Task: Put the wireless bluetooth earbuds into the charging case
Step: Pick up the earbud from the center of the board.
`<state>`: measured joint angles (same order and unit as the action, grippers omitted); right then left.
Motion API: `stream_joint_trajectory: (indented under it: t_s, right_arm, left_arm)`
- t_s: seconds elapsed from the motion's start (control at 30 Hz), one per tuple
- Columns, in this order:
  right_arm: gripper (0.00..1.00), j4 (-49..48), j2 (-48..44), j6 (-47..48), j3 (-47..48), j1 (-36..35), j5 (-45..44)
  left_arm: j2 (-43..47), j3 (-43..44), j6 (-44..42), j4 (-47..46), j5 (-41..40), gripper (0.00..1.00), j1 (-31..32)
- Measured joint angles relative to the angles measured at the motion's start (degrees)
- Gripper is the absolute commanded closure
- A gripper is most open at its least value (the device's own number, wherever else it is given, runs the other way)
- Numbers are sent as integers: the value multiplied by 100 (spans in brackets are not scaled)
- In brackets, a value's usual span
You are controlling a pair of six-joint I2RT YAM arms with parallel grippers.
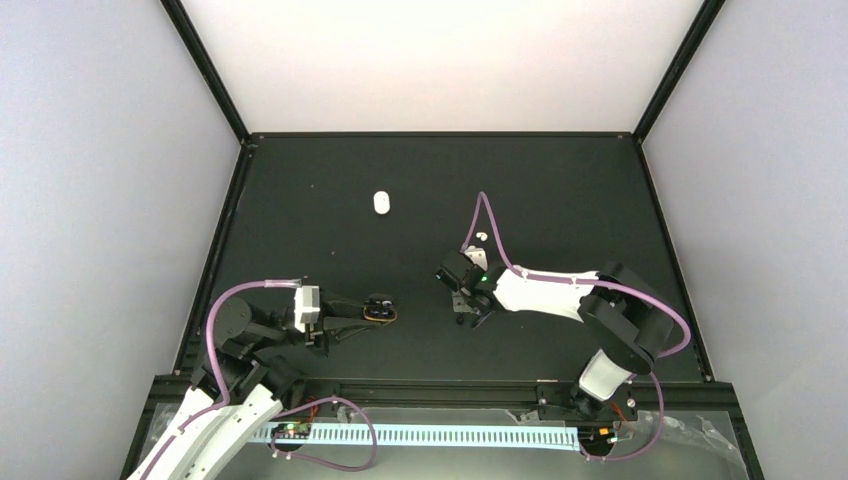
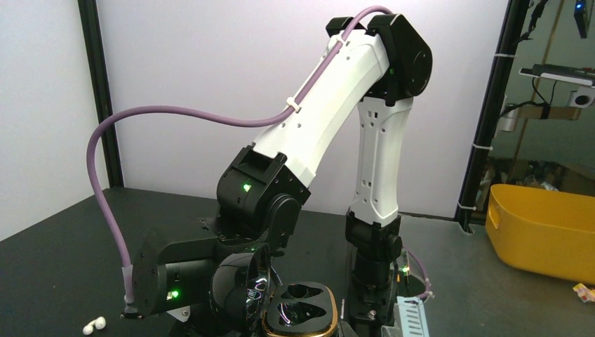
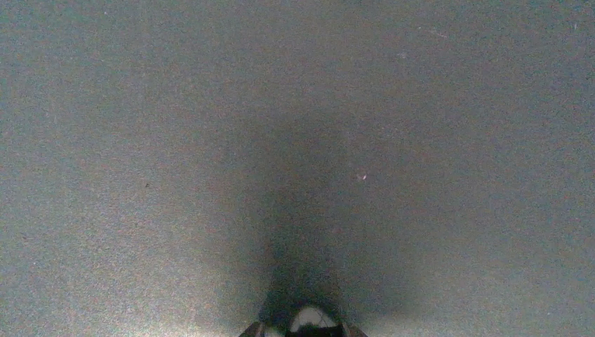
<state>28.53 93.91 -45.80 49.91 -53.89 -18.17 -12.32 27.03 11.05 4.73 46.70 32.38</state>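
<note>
My left gripper is shut on a black charging case with a gold rim, holding it low over the table. The case's lid stands open on the left and both wells look empty. A white earbud pair lies on the table; it also shows in the top view. My right gripper points down, close to the table. Its jaws are nearly together around a small pale rounded piece that looks like an earbud. No other black earbud shows.
A small white case lies on the far left-centre of the black table. The right arm rises just behind the held case. A yellow bin stands beyond the table's edge.
</note>
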Motion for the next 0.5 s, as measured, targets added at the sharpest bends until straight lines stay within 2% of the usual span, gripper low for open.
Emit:
stream_joint_trajectory:
  t_s: [0.5]
  right_arm:
    - [86,-83,-63,46,-90,-4,-15]
  left_arm:
    - [-2,0,0,0,0,98,-2]
